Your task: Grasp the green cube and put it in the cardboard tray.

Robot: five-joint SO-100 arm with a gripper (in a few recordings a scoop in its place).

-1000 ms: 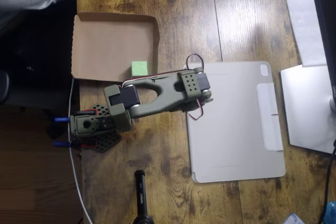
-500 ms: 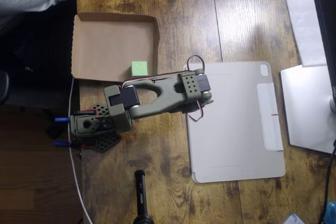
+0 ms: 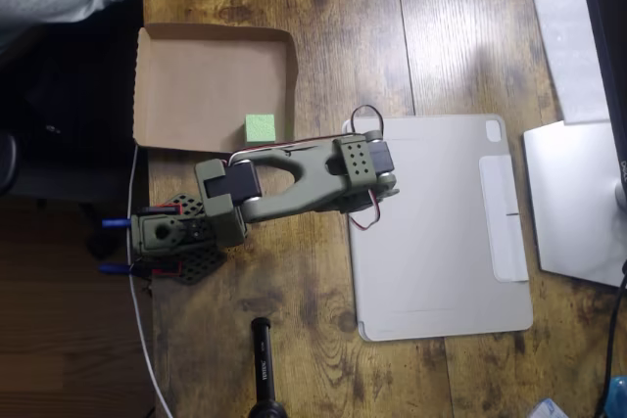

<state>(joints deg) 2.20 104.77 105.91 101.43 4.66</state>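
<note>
Overhead view: cube in tray

Cube (image 3: pixel 260 128) sits square in the tray (image 3: pixel 196 75) near its lower right corner, no long axis, edges roughly parallel to the rims. Gripper hidden under the folded arm (image 3: pixel 294 181); its state cannot be told. Wooden table (image 3: pixel 343 26), grey cover (image 3: pixel 441 232).

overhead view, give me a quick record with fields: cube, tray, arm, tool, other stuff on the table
cube: green, lying inside the tray near its lower right corner
tray: brown cardboard, at the table's left edge, holding the cube
arm: olive green, folded, reaching right over the corner of the tablet cover
tool: hidden under the arm; open or shut cannot be told
tablet cover: grey, flat, right of the arm
table: dark wood
</note>
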